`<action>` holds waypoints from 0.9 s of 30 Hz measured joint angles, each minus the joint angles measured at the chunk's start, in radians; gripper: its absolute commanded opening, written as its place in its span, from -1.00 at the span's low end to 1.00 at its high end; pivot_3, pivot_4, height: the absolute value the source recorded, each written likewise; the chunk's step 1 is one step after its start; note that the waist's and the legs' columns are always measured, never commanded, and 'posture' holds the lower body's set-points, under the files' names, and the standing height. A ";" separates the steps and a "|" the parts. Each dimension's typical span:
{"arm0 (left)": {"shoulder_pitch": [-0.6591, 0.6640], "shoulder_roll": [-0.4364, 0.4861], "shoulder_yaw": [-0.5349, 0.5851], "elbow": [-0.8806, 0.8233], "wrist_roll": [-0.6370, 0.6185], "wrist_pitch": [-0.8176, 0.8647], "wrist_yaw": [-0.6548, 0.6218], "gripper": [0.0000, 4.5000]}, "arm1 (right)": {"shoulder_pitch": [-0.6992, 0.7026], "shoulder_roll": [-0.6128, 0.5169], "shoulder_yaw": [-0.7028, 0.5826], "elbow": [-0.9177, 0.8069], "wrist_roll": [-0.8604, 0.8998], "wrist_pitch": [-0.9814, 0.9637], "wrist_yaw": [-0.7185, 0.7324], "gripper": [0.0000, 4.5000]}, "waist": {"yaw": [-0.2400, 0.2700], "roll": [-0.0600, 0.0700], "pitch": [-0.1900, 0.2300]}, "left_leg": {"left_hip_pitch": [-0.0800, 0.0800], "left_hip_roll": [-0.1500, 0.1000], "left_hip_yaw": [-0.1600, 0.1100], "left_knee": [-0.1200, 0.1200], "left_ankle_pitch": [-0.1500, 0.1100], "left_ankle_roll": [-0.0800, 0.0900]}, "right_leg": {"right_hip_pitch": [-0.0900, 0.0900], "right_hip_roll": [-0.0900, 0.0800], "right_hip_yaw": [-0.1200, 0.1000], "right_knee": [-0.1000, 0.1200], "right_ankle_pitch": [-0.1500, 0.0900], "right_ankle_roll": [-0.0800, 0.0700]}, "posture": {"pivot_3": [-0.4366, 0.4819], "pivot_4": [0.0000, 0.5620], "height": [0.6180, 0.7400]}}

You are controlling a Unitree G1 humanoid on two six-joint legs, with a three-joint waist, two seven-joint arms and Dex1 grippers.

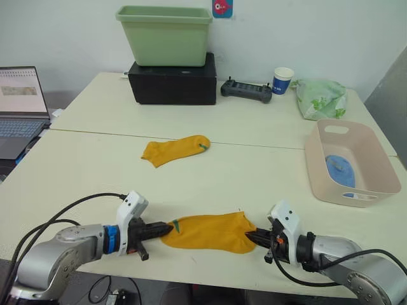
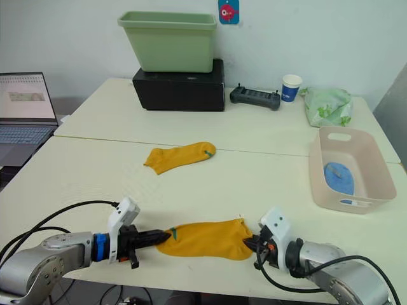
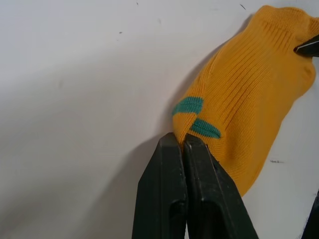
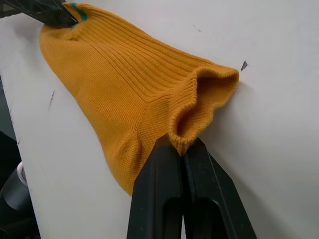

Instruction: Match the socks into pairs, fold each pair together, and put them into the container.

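Jaws of left gripper and right gripper clamped on opposite ends of near orange sock, stretched flat along table near edge for folding; second orange sock mid-table, unpaired; blue sock inside pink container at right edge.

On the pale tabletop, both grippers pinch opposite ends of a mustard orange fabric sock: left gripper, right gripper. A matching sock lies beyond.
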 measured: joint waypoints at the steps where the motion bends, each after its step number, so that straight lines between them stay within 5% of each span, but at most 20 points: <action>1: 0.006 0.000 -0.001 -0.002 0.006 -0.015 0.003 -0.99 | 0.002 -0.004 -0.001 -0.001 -0.001 0.000 0.000 -1.00 | 0.000 0.000 0.000 | 0.000 0.000 0.000 0.000 0.000 0.000 | 0.000 0.000 0.000 0.000 0.000 0.000 | -0.05 -0.47 0.28; 5: -0.001 -0.016 -0.024 0.009 0.037 -0.078 0.014 -0.99 | 0.000 -0.025 0.013 0.000 -0.008 0.000 -0.003 -1.00 | 0.002 0.000 0.000 | 0.001 0.000 0.000 0.000 0.000 0.000 | 0.001 0.000 0.000 0.000 0.000 0.000 | -0.05 -0.47 0.28; 8: -0.003 -0.015 -0.030 0.029 0.043 -0.114 -0.001 -0.72 | -0.010 -0.027 0.016 0.009 -0.009 0.010 -0.012 -0.68 | 0.002 0.000 0.000 | 0.002 0.000 0.000 0.000 0.000 0.000 | 0.002 0.000 0.000 0.000 0.000 0.000 | -0.05 -0.47 0.28; 19: 0.089 -0.008 0.097 0.006 -0.002 -0.131 0.015 0.76 | -0.005 -0.021 -0.029 0.011 -0.008 -0.082 0.000 1.00 | -0.001 0.000 0.000 | 0.006 0.001 0.001 -0.001 0.000 0.000 | 0.004 0.001 0.001 0.000 0.000 0.000 | -0.05 -0.47 0.28; 21: 0.096 -0.011 0.146 0.017 -0.020 -0.118 0.028 0.99 | 0.001 -0.014 -0.059 -0.002 -0.002 -0.140 0.026 1.00 | -0.001 0.000 0.000 | 0.006 0.001 0.001 -0.001 0.000 0.000 | 0.004 0.001 0.001 0.000 0.000 0.000 | -0.05 -0.47 0.28; 27: 0.018 -0.076 0.267 0.100 -0.011 -0.160 0.127 0.99 | -0.039 0.014 -0.065 -0.032 -0.023 -0.240 0.035 1.00 | 0.001 -0.001 0.000 | 0.006 0.000 0.001 -0.001 0.000 0.000 | 0.004 0.000 0.001 -0.001 0.000 0.000 | -0.05 -0.47 0.28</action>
